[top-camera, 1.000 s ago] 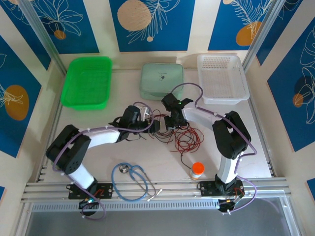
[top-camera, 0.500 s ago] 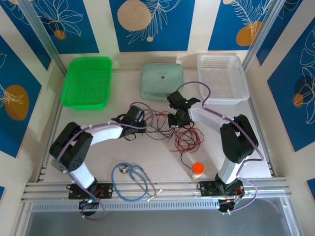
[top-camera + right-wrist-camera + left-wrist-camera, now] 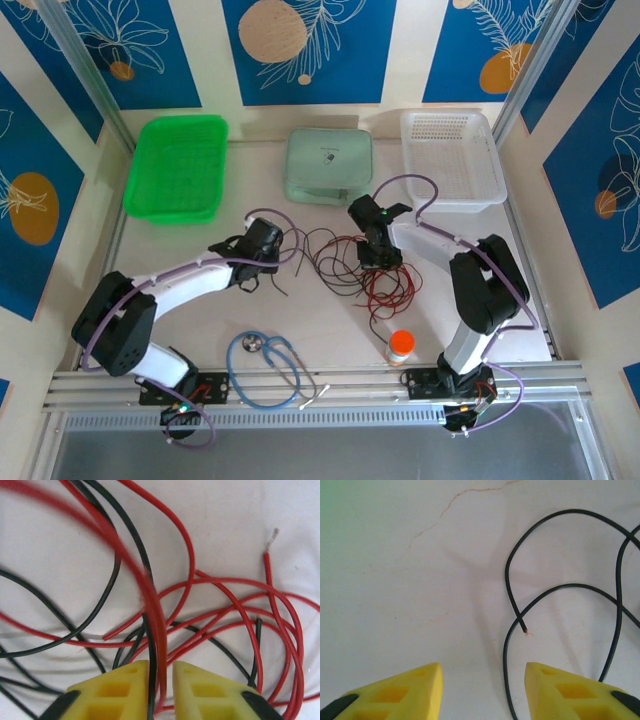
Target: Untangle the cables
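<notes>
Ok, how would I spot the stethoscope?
Look at the table, along its near edge by the left arm's base. The stethoscope lies there. It's thick light-blue tubing, unlike the thin red and black cables farther back.

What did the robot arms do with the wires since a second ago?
The left end effector pulled away to the left and now hangs open, holding nothing. The right end effector slid right and a bit nearer, with a red cable between its fingers. The cables lie more spread out between them. The stethoscope and bottle stayed put.
</notes>
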{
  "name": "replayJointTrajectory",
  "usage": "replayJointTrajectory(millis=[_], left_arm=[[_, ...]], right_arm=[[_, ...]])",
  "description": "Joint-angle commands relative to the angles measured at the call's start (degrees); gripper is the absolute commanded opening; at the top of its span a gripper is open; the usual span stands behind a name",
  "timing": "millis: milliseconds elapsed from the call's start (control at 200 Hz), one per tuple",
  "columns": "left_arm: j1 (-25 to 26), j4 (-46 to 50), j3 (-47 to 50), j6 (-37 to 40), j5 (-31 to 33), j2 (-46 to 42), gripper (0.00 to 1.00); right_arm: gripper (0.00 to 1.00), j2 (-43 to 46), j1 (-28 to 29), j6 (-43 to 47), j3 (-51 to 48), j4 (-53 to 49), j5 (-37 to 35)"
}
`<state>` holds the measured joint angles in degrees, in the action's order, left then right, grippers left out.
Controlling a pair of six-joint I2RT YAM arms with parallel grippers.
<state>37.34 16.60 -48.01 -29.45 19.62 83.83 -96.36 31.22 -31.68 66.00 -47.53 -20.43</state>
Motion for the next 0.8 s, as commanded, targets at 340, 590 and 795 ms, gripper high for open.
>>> replayJointTrajectory(millis=[340,590,795], left_arm=[[7.5,-2.6,-12.4,1.0,-18.4,8.2,0.72],[9.5,-7.2,-17.4,-0.9,-18.1,22.1,0.72],[8.0,-1.8,-14.2,-1.7,-7.8,21.5,0.72]], right_arm=[[0.71,16.0,-5.0,-8.2,-11.8,-0.2,13.9],[0.66,8.0,-5.4,-9.8,-13.8,10.9,21.8],[0.63,0.9,-3.2,-10.8,-10.8,16.6,26.4]])
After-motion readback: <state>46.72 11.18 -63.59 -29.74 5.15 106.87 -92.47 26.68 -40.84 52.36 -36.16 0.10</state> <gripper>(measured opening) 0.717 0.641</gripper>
